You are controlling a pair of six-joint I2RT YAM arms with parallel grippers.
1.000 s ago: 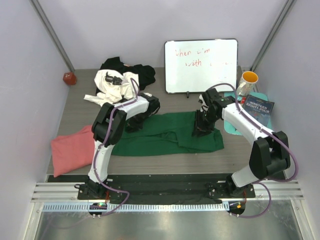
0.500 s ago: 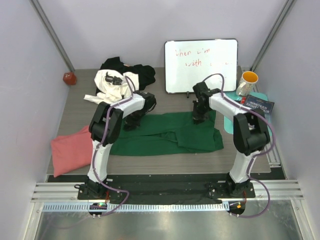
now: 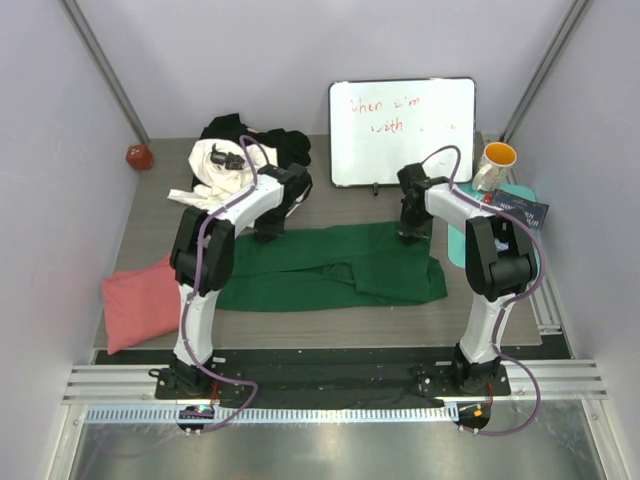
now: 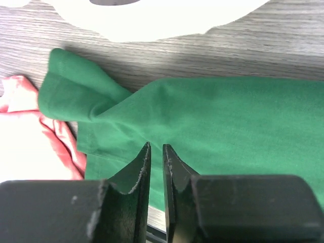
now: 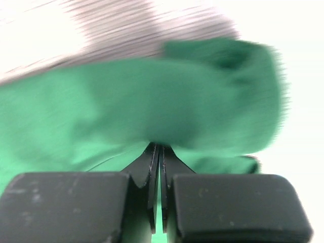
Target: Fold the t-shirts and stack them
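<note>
Dark green t-shirt (image 3: 340, 265) lies spread flat across the middle of the table (image 3: 330, 205), long side running left to right. That is the one I have both arms on.

My left gripper (image 3: 268, 232) is down at the shirt's far left edge. In the left wrist view its fingers (image 4: 136, 172) stand narrow, with only a thin slit between them and the green cloth loose below the tips. My right gripper (image 3: 412, 232) is at the far right edge. Its wrist view is blurred, but the fingers (image 5: 144, 174) are pressed together and a bunch of green cloth gathers right at the tips.

The salmon pink t-shirt (image 3: 145, 300) sits at the left near corner, just beside the green one's left end. The white t-shirt (image 3: 220, 178) and the black t-shirt (image 3: 275, 142) are heaped together at the far left, with the black one behind and partly under the white.

A whiteboard (image 3: 402, 130) leans on the back wall. It carries red handwriting in two lines; I read "i'm" in the first and "with" in the second, and the rest is too loose to make out. At the far right a mug (image 3: 493, 163) with an orange inside stands by a teal mat (image 3: 457, 247). On the mat is a dark book (image 3: 522, 211) whose cover lettering looks like NINETEEN EIGHTY-FOUR, though it is small. A red ball (image 3: 139, 156) rests by the left wall.
</note>
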